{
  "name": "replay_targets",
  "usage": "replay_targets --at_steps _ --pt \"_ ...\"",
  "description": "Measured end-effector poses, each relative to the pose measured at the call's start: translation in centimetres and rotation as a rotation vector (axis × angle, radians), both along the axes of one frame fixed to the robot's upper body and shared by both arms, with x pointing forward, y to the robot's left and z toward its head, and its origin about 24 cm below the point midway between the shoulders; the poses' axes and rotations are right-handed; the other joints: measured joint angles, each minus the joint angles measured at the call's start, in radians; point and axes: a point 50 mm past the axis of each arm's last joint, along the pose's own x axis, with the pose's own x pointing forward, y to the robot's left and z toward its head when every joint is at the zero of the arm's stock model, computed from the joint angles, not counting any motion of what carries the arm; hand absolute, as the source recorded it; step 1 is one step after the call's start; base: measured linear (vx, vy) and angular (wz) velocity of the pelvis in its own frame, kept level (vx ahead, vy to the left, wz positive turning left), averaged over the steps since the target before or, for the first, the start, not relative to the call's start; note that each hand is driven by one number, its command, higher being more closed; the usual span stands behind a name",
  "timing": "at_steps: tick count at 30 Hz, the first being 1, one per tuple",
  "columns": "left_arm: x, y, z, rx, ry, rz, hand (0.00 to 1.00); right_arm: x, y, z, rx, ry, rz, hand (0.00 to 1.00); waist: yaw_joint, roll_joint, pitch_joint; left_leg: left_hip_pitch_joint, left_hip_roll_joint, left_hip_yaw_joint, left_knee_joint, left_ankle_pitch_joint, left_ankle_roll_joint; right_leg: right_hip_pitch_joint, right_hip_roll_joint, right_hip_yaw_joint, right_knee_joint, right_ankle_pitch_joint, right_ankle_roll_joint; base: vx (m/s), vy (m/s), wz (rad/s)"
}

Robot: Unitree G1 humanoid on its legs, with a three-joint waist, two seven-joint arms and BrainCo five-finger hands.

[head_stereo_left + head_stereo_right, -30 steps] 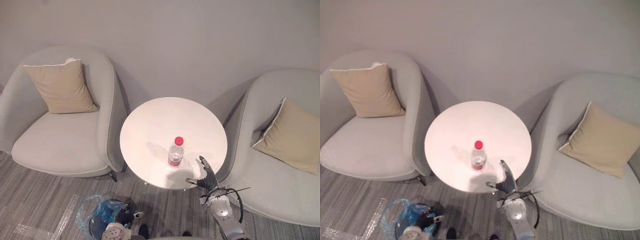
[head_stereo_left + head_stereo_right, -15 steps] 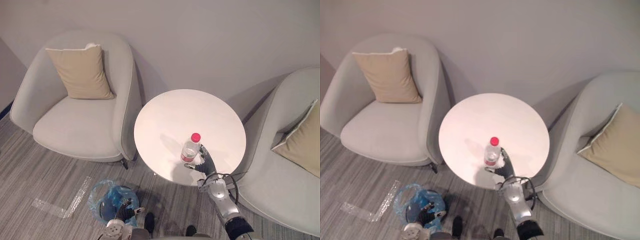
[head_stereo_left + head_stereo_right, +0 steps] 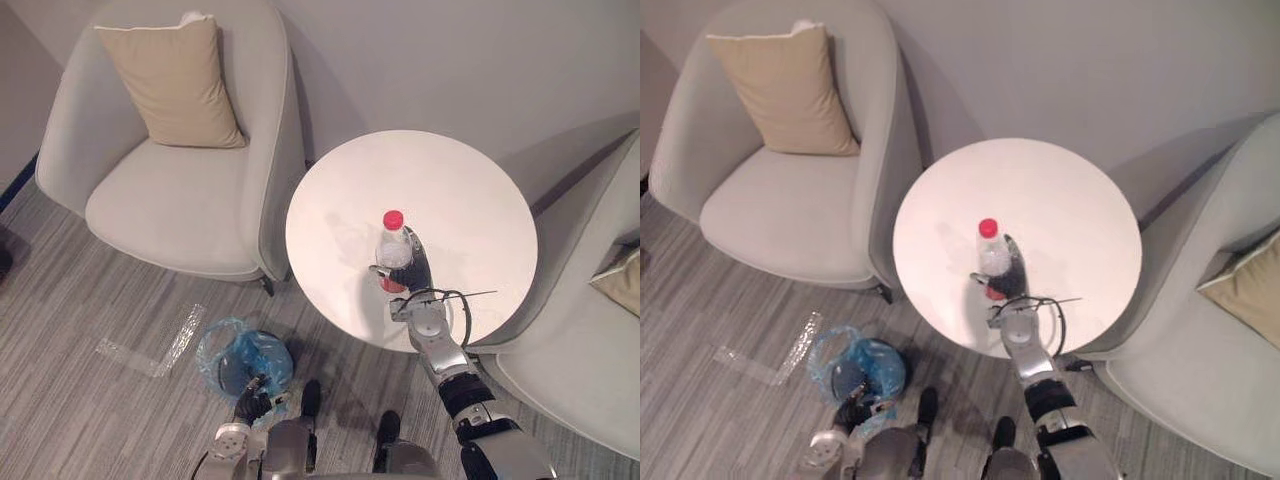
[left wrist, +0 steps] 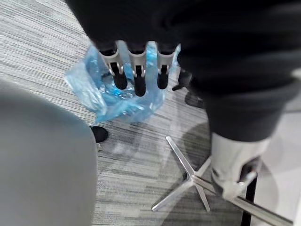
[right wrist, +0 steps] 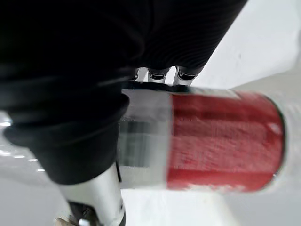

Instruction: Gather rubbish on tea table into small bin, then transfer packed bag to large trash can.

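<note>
My right hand [image 3: 417,268] is open at the bottle [image 3: 392,243] — fingers behind it, thumb in front. The bottle stands upright on the tea table [image 3: 450,190], toward the robot's side. My left hand [image 4: 136,70] hangs low, fingers straight, just beside the blue-bagged small bin [image 3: 243,358] on the floor.

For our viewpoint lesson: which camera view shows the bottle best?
The left eye view: the bottle stands whole on the table, red cap up, right hand open beside it. The right eye view matches; the right wrist view shows its red label from very close.
</note>
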Motion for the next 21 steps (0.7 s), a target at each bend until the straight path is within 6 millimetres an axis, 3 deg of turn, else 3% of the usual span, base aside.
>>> replay_targets --at_steps 9,16,21 --pt "0.4 0.0 0.2 -0.006 -0.019 0.006 0.0 0.4 0.2 0.8 0.023 -0.02 0.003 1.0 0.005 0.002 0.015 -0.03 -0.002 -0.005 0.036 -0.011 -0.001 -0.013 -0.001 -0.004 0.005 0.0 0.0 -0.02 0.002 0.02" --pt "0.3 -0.1 0.1 0.003 -0.002 -0.007 0.0 -3.2 0.2 0.9 0.058 -0.09 0.051 1.0 -0.004 -0.001 0.013 0.011 0.002 0.017 0.029 -0.023 0.001 0.009 -0.001 0.027 0.005 0.0 0.0 0.01 0.002 -0.12" --pt "-0.2 0.2 -0.3 0.032 0.029 -0.034 0.0 -6.0 1.0 0.5 0.054 -0.102 0.123 1.0 -0.027 -0.022 -0.011 0.057 0.006 0.053 -0.005 -0.022 0.001 0.026 0.0 0.059 -0.005 0.0 0.001 0.0 0.001 -0.24"
